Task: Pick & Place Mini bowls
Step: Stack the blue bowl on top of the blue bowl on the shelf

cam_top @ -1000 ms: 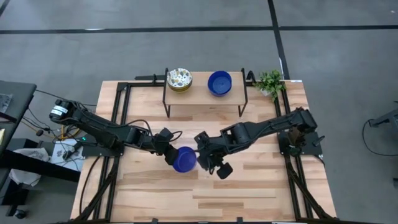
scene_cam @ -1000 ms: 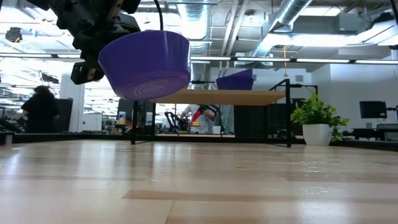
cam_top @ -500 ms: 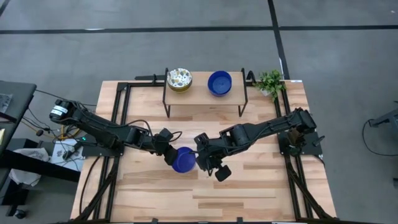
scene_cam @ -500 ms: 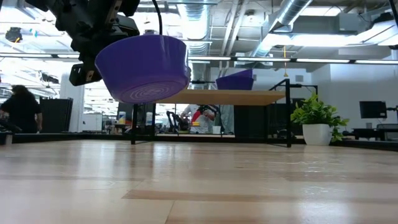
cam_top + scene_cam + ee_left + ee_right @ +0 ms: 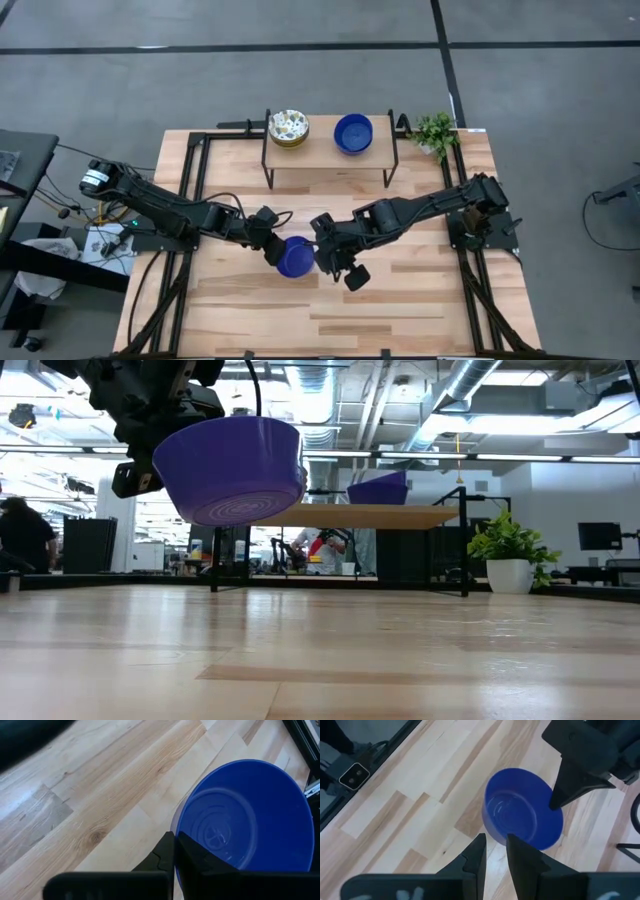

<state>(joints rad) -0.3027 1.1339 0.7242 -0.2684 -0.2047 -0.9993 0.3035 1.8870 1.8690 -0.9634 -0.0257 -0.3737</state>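
The left hand [image 5: 277, 250] reaches in low from the left, clamped tight on the rim of a blue bowl [image 5: 296, 257] held clear above the worktop [image 5: 420, 290]. The right hand [image 5: 322, 262] stretches in opposite — fingers slightly apart, at the bowl's other side, gripping nothing.

A glossy, solid-blue round mini bowl [image 5: 245, 815], smooth like glazed ceramic or hard plastic, shows faint concentric rings inside. Beneath it lies the pale wooden plank counter [image 5: 420, 300], its grain and knots visible under a satin sheen. A cream-white floral-speckled mini bowl [image 5: 288, 126] and a second glossy blue mini bowl [image 5: 352, 132] sit on a light wood shelf [image 5: 325, 150] with dark matt metal legs.
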